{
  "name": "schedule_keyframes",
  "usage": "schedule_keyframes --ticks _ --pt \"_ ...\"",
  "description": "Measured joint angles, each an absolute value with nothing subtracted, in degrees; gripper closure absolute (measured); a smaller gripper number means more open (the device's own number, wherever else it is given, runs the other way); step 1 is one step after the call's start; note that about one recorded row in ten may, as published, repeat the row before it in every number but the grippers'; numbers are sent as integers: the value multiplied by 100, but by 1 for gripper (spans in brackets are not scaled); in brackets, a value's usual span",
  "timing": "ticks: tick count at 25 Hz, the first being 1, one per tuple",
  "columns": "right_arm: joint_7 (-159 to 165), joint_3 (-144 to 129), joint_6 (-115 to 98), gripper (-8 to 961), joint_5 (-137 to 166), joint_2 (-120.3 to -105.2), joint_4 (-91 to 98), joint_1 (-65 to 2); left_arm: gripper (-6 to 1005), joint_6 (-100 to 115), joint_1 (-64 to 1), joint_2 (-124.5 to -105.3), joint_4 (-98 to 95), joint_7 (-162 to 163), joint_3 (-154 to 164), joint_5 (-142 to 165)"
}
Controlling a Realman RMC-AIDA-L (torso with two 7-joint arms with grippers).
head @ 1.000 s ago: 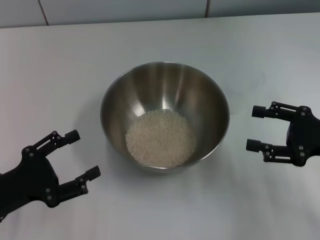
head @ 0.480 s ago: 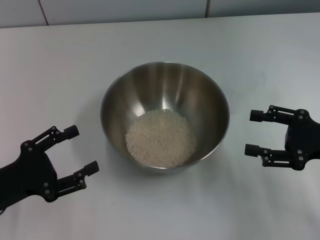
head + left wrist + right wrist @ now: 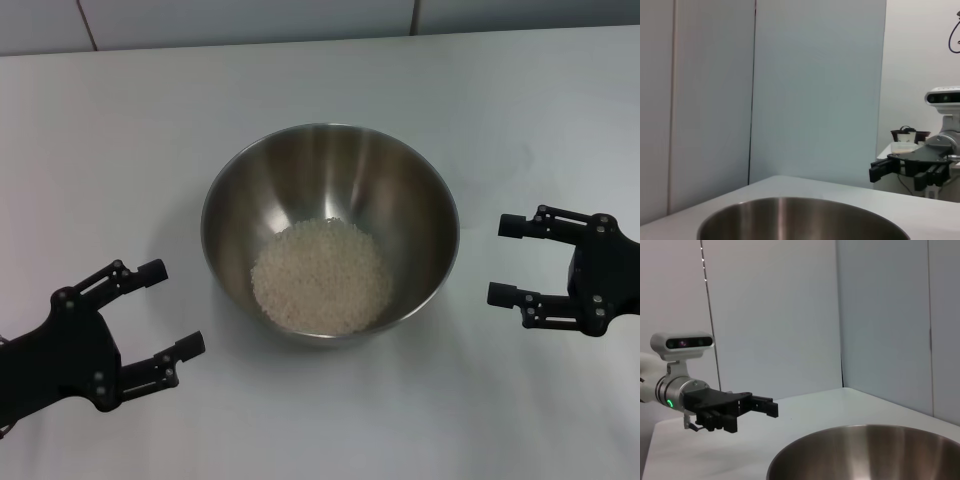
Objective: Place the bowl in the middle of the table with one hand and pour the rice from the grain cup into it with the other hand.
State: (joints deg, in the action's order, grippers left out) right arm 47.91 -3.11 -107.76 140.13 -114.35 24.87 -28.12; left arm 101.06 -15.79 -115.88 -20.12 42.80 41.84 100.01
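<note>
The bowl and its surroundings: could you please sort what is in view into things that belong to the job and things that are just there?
Part of the job:
- bowl, mid-table
- rice, heaped inside it
- table
- left gripper, open, beside the bowl
- right gripper, open, opposite side

Just there:
- wall panels behind the table

The grain cup is not in view.

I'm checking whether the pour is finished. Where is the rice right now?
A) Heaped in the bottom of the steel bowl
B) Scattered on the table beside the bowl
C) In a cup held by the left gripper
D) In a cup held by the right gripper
A: the rice lies as a pale heap inside the bowl, while the left gripper and right gripper flank it, both open and empty.
</note>
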Motion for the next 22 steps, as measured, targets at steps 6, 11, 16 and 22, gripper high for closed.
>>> schedule_keyframes --ticks 6,11,16,22 --pt "4790 -326 -10779 168 14009 -11442 2487 -2806 137 10106 -1591 -11599 -2060 4298 4184 10075" --pt "4783 -339 -10782 168 14009 -11455 2487 -2797 136 10107 -1591 -11616 -2099 4317 4184 10108" --pt "4781 -341 -10785 168 14009 -11456 2487 -2795 137 10108 -1591 -11619 -2100 4333 4184 10108" --pt "4781 -350 -10785 168 14009 -11455 2487 -2795 136 10123 -1591 -11626 -2145 4354 4184 10108"
